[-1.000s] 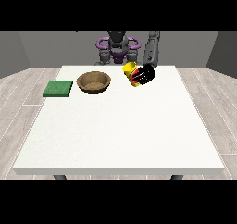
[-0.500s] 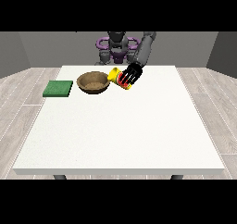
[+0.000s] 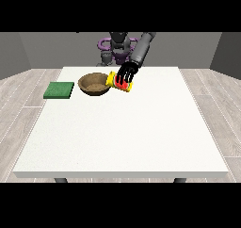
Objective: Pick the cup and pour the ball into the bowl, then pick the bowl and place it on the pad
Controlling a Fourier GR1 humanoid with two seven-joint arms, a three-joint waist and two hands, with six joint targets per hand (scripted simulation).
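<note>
A green pad (image 3: 59, 90) lay at the far left of the white table (image 3: 122, 128). The brown bowl (image 3: 94, 84) sat beside it. The hand at the view's right (image 3: 126, 75) clasped the tilted yellow-and-red cup (image 3: 120, 83), touching the bowl's rim.

A single front view looks from across the white table (image 3: 122, 142), set above table height and tilted down, facing the robot (image 3: 121, 45), which stands small at the far edge near the top. The whole tabletop fits in view, with strips of wooden floor (image 3: 21, 95) at both sides and grey wall behind, so the camera stands well back. No second view shares the scene.
</note>
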